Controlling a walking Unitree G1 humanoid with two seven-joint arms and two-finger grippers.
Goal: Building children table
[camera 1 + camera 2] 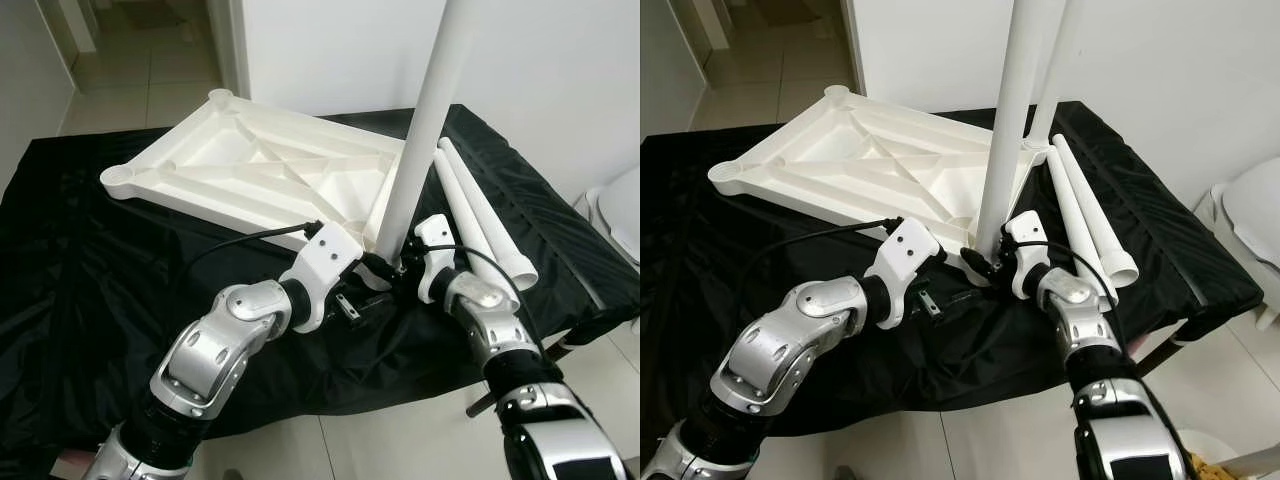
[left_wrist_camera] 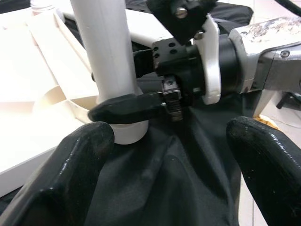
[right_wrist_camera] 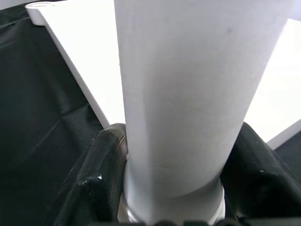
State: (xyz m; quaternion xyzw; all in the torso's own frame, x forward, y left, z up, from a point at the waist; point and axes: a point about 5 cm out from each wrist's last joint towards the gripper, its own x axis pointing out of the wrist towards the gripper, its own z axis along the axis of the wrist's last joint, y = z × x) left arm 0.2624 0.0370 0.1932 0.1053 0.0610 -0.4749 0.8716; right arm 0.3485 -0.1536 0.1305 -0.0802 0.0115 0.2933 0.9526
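Note:
The white plastic tabletop (image 1: 230,165) lies upside down on a black cloth. One white leg (image 1: 430,120) stands upright in the tabletop's near right corner socket. My right gripper (image 1: 392,268) is shut on this leg just above its base, and its black fingers (image 3: 101,176) press both sides of the tube. My left gripper (image 2: 169,155) is open just left of the leg's base, with its fingers (image 2: 80,160) spread wide and holding nothing. A second upright leg (image 1: 1052,60) stands at the far right corner. Two loose legs (image 1: 480,215) lie on the cloth to the right.
The black cloth (image 1: 90,270) covers a low surface whose front edge runs just under my arms. A white rounded fixture (image 1: 622,210) stands at the far right. A white wall is behind, and a tiled doorway (image 1: 150,60) opens at the upper left.

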